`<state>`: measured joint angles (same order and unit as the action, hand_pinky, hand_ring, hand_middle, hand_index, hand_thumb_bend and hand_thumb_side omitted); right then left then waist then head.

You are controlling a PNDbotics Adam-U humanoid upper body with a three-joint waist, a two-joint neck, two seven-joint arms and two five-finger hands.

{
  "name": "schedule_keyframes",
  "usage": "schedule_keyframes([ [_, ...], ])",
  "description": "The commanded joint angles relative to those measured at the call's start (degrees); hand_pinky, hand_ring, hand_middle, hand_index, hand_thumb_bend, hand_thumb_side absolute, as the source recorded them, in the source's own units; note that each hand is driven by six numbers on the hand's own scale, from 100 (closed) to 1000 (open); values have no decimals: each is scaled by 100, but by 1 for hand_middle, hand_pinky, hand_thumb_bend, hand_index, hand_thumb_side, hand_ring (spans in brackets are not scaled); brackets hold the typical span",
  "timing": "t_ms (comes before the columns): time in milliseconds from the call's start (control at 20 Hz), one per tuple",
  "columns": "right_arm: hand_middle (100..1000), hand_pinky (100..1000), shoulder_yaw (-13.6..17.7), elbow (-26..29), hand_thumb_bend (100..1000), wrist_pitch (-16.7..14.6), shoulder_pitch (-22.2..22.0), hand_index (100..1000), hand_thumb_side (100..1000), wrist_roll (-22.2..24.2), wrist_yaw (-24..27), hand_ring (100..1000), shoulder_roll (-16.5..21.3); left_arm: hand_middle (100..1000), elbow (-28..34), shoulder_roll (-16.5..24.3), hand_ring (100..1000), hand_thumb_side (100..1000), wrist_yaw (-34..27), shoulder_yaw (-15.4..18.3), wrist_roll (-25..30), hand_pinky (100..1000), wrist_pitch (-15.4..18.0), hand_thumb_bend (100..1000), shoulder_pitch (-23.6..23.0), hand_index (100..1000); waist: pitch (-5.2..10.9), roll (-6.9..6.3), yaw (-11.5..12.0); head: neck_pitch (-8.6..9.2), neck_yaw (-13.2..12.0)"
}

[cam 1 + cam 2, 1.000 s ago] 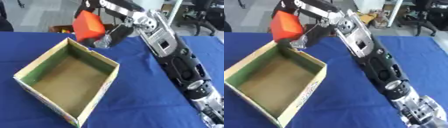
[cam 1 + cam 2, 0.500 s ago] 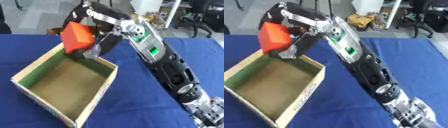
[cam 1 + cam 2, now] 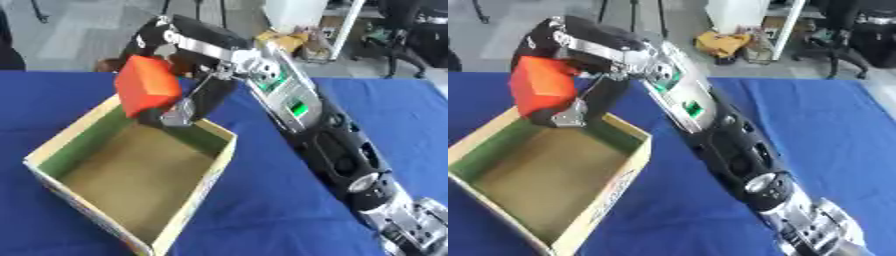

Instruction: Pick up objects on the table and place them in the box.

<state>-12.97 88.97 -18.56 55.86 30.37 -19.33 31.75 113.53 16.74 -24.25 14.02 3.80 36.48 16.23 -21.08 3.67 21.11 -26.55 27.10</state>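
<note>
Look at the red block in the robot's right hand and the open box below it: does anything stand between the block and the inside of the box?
Nothing visible does. The right hand holds the red block above the far corner of the box, whose top is open and whose brown floor shows bare.

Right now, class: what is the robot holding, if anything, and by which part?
The right hand holds an orange block over the box, with fingers curled round the block's right side and bottom.
</note>
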Motion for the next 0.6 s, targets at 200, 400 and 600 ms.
schedule_keyframes([
  [200, 435, 692, -68, -233, 100, -175, 45, 578, 313, -1, -450, 584, -191, 788, 106, 195, 667, 804, -88, 18, -8, 470, 140, 100, 110, 863, 70, 66, 36, 91, 9],
  [400, 434, 690, -85, -362, 100, -278, 3, 577, 290, -105, -710, 583, -229, 788, 106, 195, 670, 806, -89, 21, 20, 471, 135, 100, 127, 863, 55, 80, 30, 104, -15],
  [600, 434, 690, -88, -507, 100, -376, -46, 577, 315, -217, -972, 582, -232, 789, 106, 189, 671, 805, -81, 31, 37, 471, 130, 100, 130, 864, 38, 85, 19, 118, -48],
])
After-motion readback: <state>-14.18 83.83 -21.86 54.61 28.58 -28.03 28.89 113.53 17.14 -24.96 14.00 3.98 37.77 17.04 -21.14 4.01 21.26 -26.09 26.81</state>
